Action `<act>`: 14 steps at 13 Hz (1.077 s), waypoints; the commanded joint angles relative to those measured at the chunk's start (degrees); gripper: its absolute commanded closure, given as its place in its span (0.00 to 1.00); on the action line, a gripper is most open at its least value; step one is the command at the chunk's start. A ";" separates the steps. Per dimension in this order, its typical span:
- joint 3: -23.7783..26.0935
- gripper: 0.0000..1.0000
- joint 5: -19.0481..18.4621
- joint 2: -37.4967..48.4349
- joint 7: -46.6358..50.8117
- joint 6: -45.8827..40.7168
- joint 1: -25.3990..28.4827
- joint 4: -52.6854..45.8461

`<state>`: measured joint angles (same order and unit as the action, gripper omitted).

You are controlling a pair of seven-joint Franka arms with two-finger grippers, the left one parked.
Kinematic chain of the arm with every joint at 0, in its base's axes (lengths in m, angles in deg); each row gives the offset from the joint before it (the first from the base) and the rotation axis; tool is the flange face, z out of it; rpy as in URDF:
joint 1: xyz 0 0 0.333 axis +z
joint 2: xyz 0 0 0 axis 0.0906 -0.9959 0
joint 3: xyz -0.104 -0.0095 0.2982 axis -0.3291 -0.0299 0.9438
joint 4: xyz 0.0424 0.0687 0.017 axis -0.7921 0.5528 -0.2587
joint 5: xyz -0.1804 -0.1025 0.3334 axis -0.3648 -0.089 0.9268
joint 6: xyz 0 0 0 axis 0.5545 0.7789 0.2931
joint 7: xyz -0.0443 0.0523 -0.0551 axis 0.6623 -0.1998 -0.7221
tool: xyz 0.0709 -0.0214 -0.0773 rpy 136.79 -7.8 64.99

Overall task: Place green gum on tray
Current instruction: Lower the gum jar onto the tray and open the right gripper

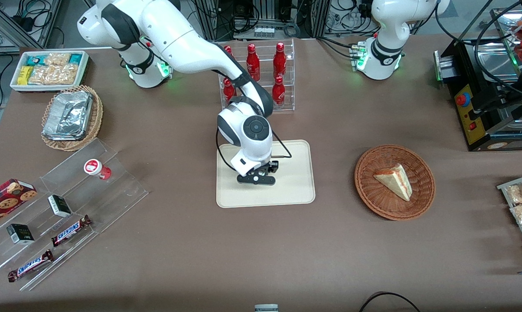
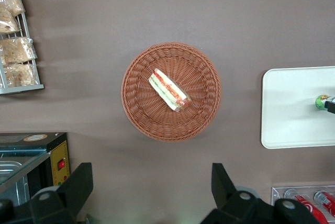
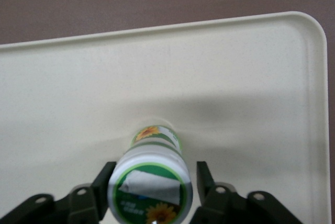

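The green gum [image 3: 150, 187], with a white lid bearing a green mark, stands upright on the cream tray [image 3: 235, 77]. My right gripper [image 3: 154, 176] is low over the tray, its fingers on either side of the bottle's lid. One finger is at the lid and the other shows a small gap, so the gripper is open. In the front view the gripper [image 1: 257, 177] is over the middle of the tray [image 1: 291, 190] and hides the gum. In the left wrist view the gum [image 2: 320, 101] shows on the tray [image 2: 293, 109].
A clear stepped stand toward the working arm's end holds the red gum bottle [image 1: 97, 169], small boxes and Snickers bars [image 1: 70, 229]. A rack of red bottles [image 1: 265, 73] stands farther from the camera than the tray. A wicker basket with a sandwich [image 1: 394, 181] lies toward the parked arm's end.
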<state>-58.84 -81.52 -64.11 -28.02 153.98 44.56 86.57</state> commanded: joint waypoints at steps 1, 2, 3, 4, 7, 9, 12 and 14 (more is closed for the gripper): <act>-0.50 0.00 -0.82 -1.25 -0.06 2.20 0.52 -1.82; -0.50 0.00 -1.00 -1.25 -0.15 2.92 0.52 -1.73; -0.50 0.00 -1.09 -1.07 -0.24 2.92 0.60 -1.47; -0.50 0.00 -1.09 -0.81 -1.02 2.92 0.52 -1.38; -0.58 0.00 -1.09 0.85 -4.35 1.52 0.34 -0.59; -0.67 0.00 -1.09 4.19 -7.08 -0.93 -0.36 0.82; -0.85 0.00 -0.92 10.42 -11.48 -8.57 -2.55 1.08; -0.76 0.00 -0.30 14.47 -16.12 -14.45 -5.36 1.17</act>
<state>-60.14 -82.07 -54.16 -40.41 144.23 41.67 86.23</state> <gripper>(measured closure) 0.000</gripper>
